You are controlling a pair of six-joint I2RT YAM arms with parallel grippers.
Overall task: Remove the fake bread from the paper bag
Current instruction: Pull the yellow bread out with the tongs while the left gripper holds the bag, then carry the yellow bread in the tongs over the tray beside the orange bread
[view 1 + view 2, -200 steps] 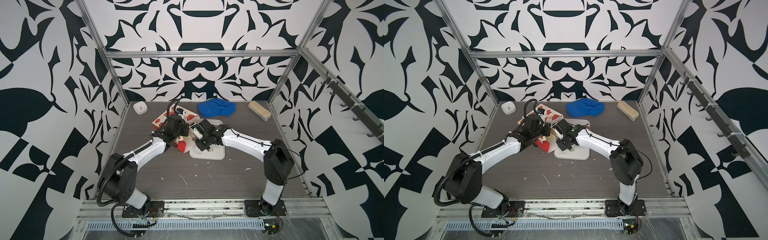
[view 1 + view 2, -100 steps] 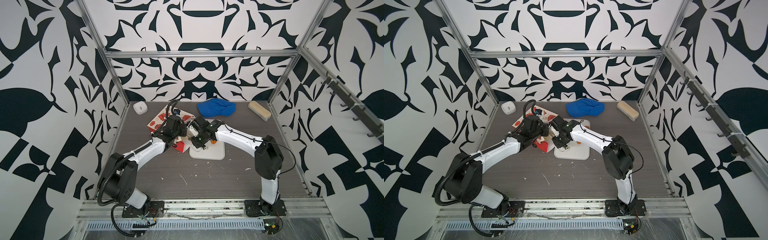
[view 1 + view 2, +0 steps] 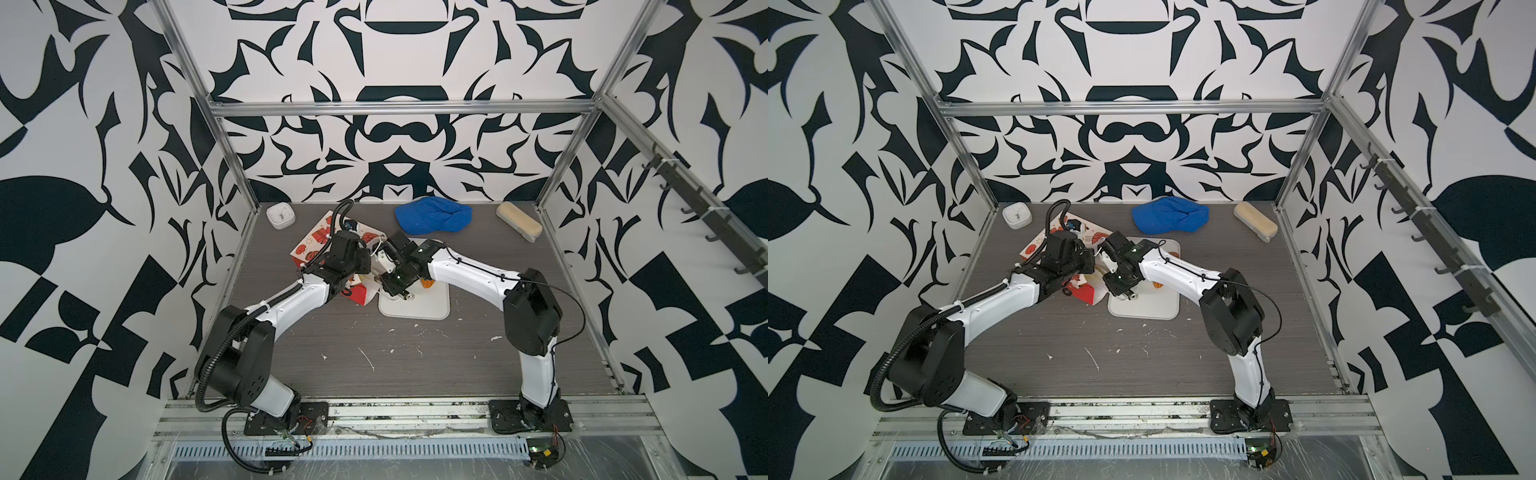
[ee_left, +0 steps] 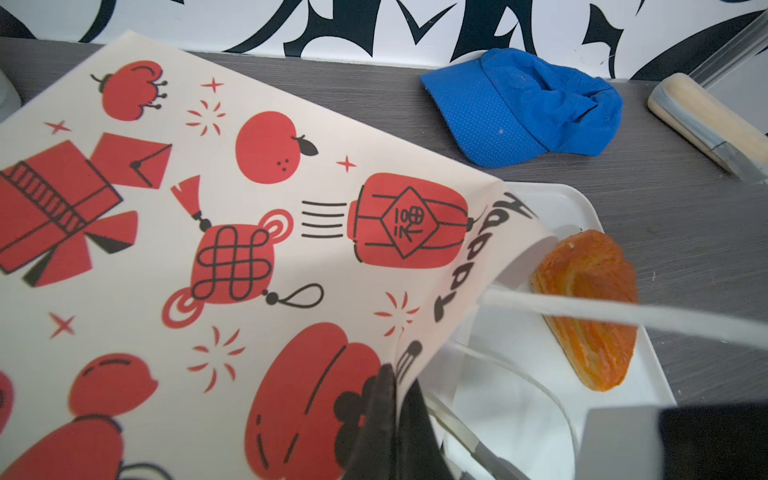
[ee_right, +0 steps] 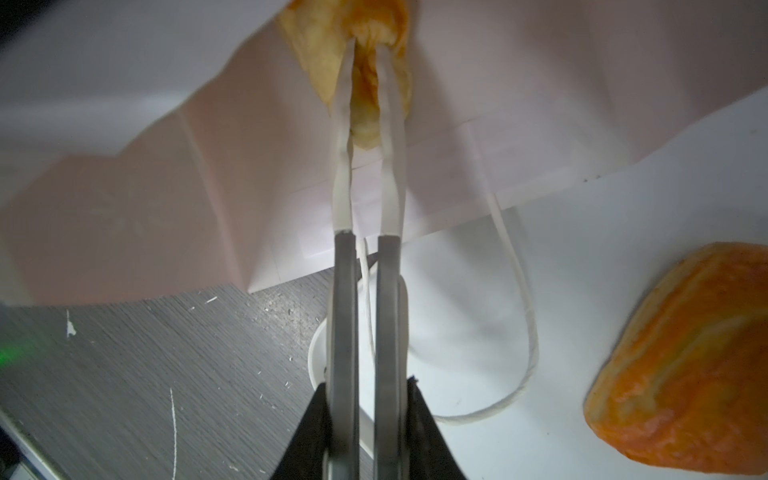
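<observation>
Red-and-white paper bag (image 4: 249,249): lies on its side on the grey table (image 3: 415,353), mouth overlapping the white tray (image 4: 561,199).
Left gripper (image 4: 395,382): pinched tight on the bag's mouth edge.
Right gripper (image 5: 368,54): reaches inside the bag, narrow jaws clamped on a yellow pastry (image 5: 316,58).
Brown pastry (image 4: 590,307): rests on the tray, outside the bag.

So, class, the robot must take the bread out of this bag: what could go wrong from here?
The right gripper pinches the yellow pastry by a narrow part, so it may slip free. The cord handle lies right by its fingers and could snag, dragging the paper bag, which the left gripper holds by one edge.
</observation>
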